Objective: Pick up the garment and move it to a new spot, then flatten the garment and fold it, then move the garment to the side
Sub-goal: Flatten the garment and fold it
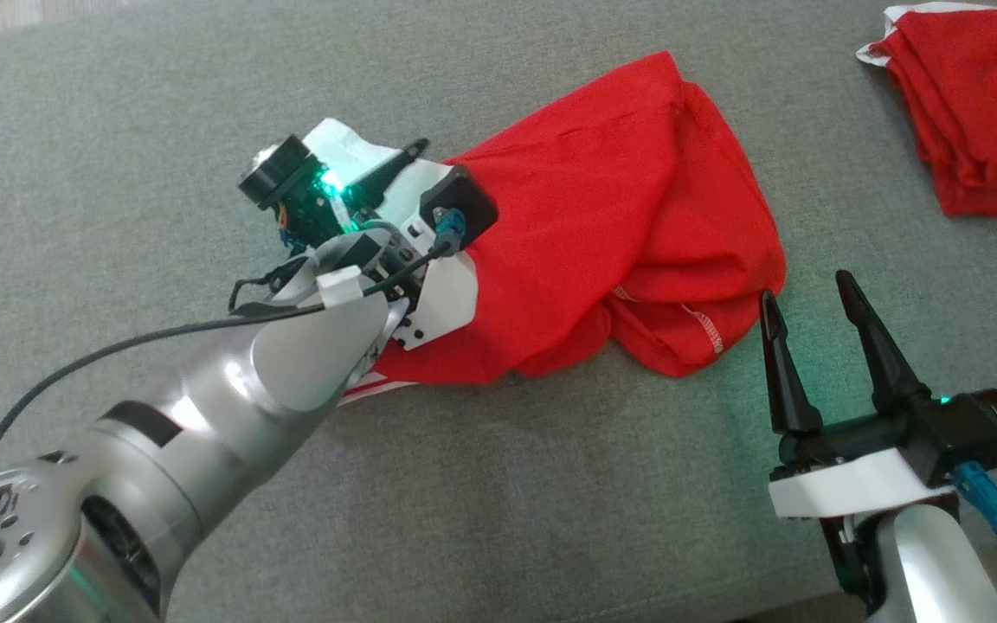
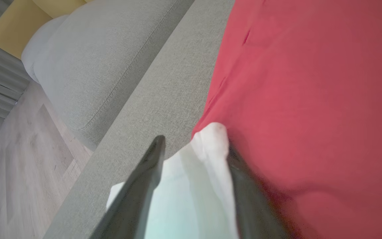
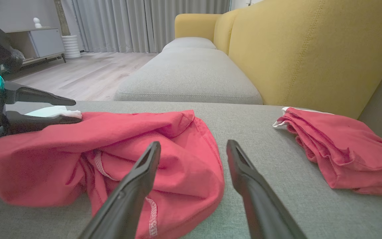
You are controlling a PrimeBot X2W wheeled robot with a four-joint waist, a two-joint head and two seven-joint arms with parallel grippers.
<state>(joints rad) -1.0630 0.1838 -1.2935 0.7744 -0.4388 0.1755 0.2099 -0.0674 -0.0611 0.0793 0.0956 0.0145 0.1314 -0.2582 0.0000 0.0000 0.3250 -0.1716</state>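
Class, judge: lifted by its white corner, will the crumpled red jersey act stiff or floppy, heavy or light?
Probably floppy: the garment lies in soft folds, so it should drape from a held corner. Likely light: thin-looking cloth. Only its white corner sits within the left gripper, so it might slip.

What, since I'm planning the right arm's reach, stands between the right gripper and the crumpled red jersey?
Nothing visible: the open right gripper sits close beside the jersey, over bare grey cushion. The folded red cloth lies apart, off to its right.
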